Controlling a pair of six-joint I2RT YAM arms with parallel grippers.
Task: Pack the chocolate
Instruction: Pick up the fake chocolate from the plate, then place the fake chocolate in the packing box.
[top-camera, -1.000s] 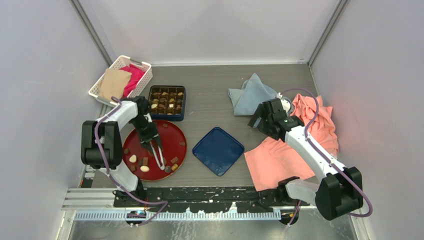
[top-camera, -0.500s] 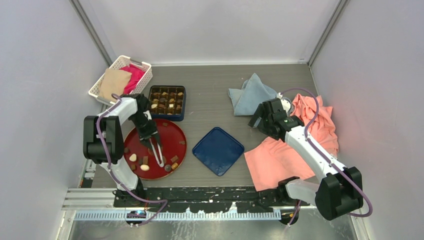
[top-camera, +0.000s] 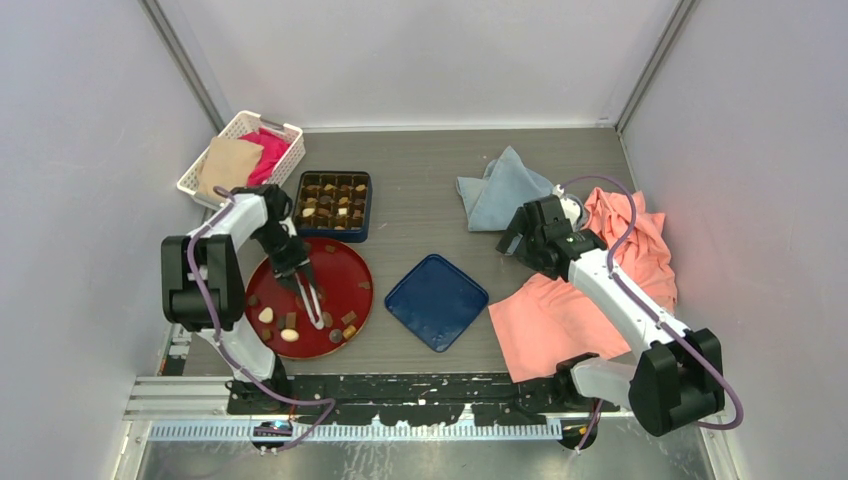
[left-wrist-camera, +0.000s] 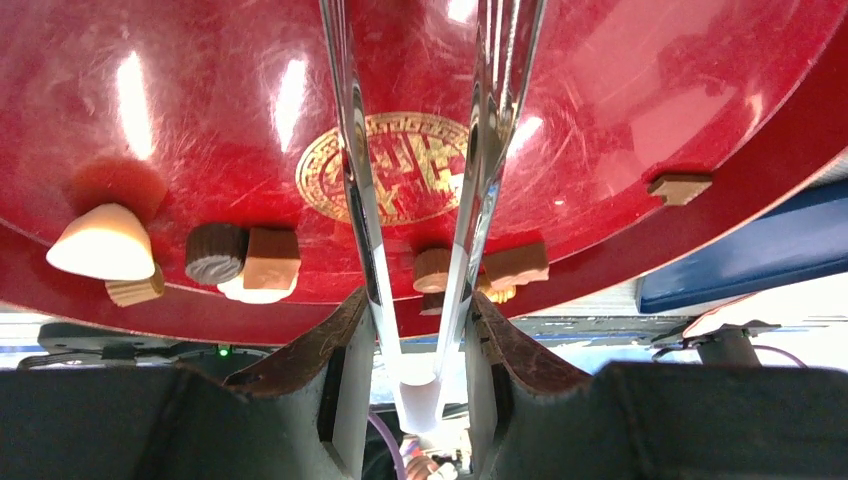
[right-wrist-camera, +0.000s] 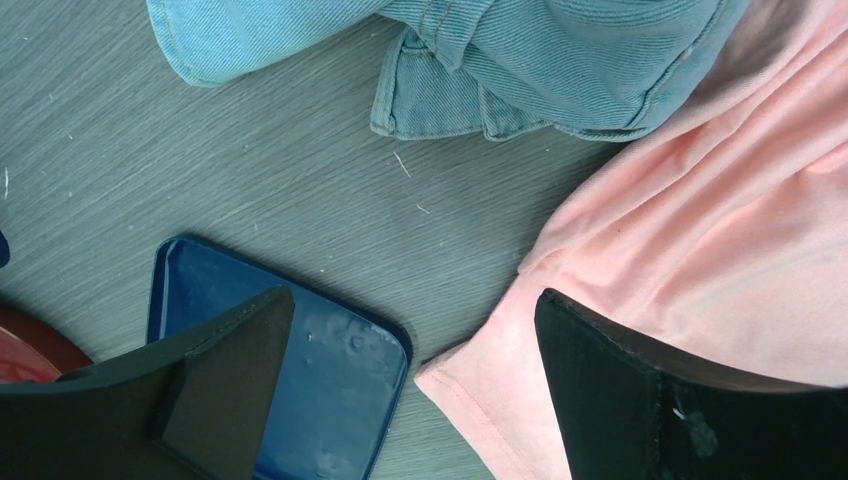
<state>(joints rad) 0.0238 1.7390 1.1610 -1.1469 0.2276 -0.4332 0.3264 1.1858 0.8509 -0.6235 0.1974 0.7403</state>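
Several loose chocolates (top-camera: 289, 336) lie on the round red plate (top-camera: 352, 262), mostly along its near rim. In the left wrist view I see a cream piece (left-wrist-camera: 100, 243), a dark round one (left-wrist-camera: 215, 252) and tan ones (left-wrist-camera: 515, 264). My left gripper (top-camera: 293, 266) (left-wrist-camera: 415, 310) is shut on the metal tongs (top-camera: 313, 305) (left-wrist-camera: 480, 150), which reach over the plate with their arms apart; their tips are out of the wrist view. The dark blue chocolate box (top-camera: 335, 205) behind the plate holds several pieces. My right gripper (top-camera: 514, 240) (right-wrist-camera: 415, 310) is open and empty.
A dark blue lid (top-camera: 437, 300) (right-wrist-camera: 300, 400) lies at mid-table. A pink cloth (top-camera: 590, 290) (right-wrist-camera: 720, 250) and light blue denim (top-camera: 500, 190) (right-wrist-camera: 520, 50) lie at the right. A white basket (top-camera: 240, 150) with cloths stands at the back left.
My left gripper and the tongs have shifted slightly back and left over the plate. The right arm has not moved.
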